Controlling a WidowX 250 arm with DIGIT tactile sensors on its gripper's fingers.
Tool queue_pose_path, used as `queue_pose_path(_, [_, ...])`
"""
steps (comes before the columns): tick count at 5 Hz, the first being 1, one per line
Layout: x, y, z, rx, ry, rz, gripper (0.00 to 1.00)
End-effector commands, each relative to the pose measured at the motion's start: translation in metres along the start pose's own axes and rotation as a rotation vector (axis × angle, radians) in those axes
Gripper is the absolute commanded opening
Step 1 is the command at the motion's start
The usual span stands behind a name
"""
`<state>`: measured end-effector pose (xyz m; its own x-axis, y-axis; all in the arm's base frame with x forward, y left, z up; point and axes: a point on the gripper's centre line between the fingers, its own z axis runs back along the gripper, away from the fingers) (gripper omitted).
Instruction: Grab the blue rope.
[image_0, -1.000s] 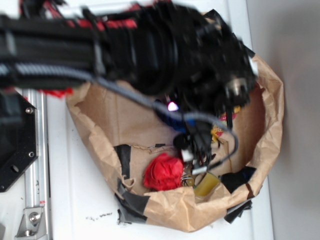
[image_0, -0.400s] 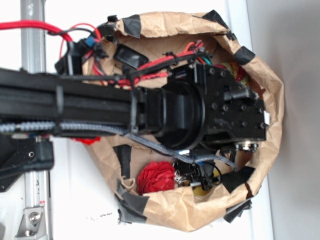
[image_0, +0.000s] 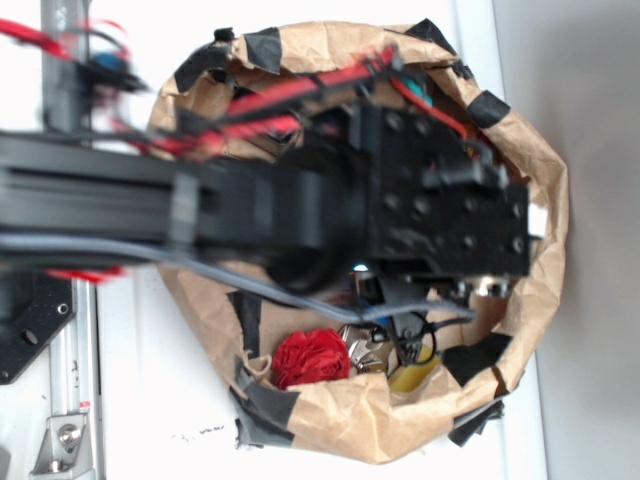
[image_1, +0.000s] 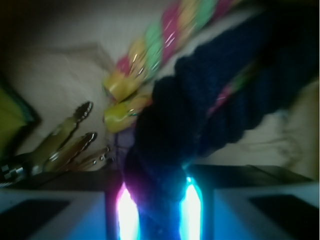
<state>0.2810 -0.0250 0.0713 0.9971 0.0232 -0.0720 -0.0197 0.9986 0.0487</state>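
1. The black WidowX arm (image_0: 300, 215) lies across the exterior view from the left edge, and its wrist block sits over the mouth of a brown paper bag (image_0: 520, 330), hiding most of what is inside.
2. In the wrist view the gripper (image_1: 156, 210) sits at the bottom edge, its two fingers (image_1: 60, 212) pale grey with glowing pink-blue inner edges.
3. The blue rope (image_1: 200, 110), one thick navy twisted cord, runs from the upper right down into the gap between the fingers. The glowing edges lie against it on both sides, so the gripper looks clamped on the rope.
4. One striped rope (image_1: 160, 45) in red, yellow and green lies behind the blue rope, and its two yellow-capped ends sit just left of the navy cord.
5. A bunch of metal keys (image_1: 70, 142) rests at the left on the bag floor.
6. The exterior view shows one crumpled red cloth (image_0: 310, 357), a yellow object (image_0: 412, 375) and strips of black tape (image_0: 262, 405) on the bag.
7. The bag stands on a white tabletop (image_0: 160, 400).
8. No writing or label can be read.
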Motion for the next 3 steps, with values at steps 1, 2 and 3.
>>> queue_pose_path(1, [-0.032, 0.021, 0.098, -0.093, -0.1, 0.03, 0.0])
queue_pose_path(2, [-0.053, 0.014, 0.101, -0.081, -0.092, -0.028, 0.0])
queue_pose_path(3, [-0.058, 0.012, 0.102, -0.074, -0.095, -0.077, 0.0])
